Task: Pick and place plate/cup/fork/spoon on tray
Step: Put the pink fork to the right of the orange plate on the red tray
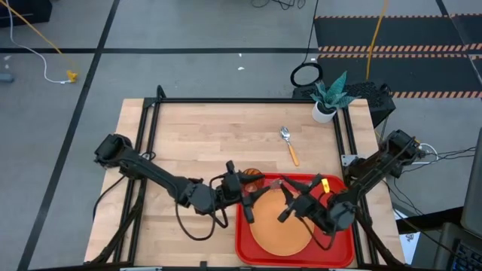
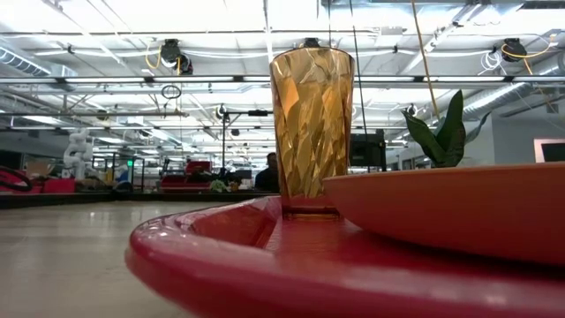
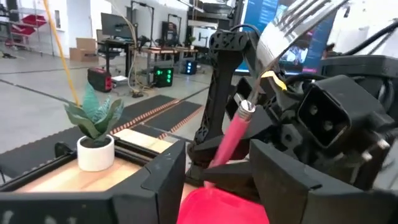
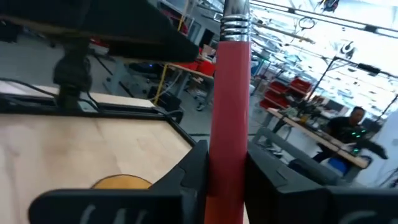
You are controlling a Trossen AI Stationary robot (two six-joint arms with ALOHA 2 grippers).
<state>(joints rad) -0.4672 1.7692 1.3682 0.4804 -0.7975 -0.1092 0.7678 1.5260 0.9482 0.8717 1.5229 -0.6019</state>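
Observation:
The red tray (image 1: 242,245) lies at the table's near right and fills the foreground of the low view (image 2: 265,265). The orange plate (image 1: 280,229) lies flat in it. The amber cup (image 1: 253,179) stands upright on its base in the tray's far left corner, beside the plate (image 2: 459,212). My right gripper (image 1: 291,205) is over the plate, shut on the fork (image 3: 249,118). My left gripper (image 1: 244,202) is open and empty high above the tray's far left part and the cup. The spoon (image 1: 289,144) lies on the table beyond the tray. My right gripper pinches the fork's pinkish-red handle (image 4: 227,134) between its two fingers, which lie across it. The fork is lifted clear above the plate. It stands tilted, with its silver tines (image 3: 301,15) at the upper end.
A white pot with a green plant (image 1: 327,99) stands at the table's far right corner. A black frame (image 1: 248,100) runs round the table's edges. Bare wood lies on the left half of the table (image 1: 173,143).

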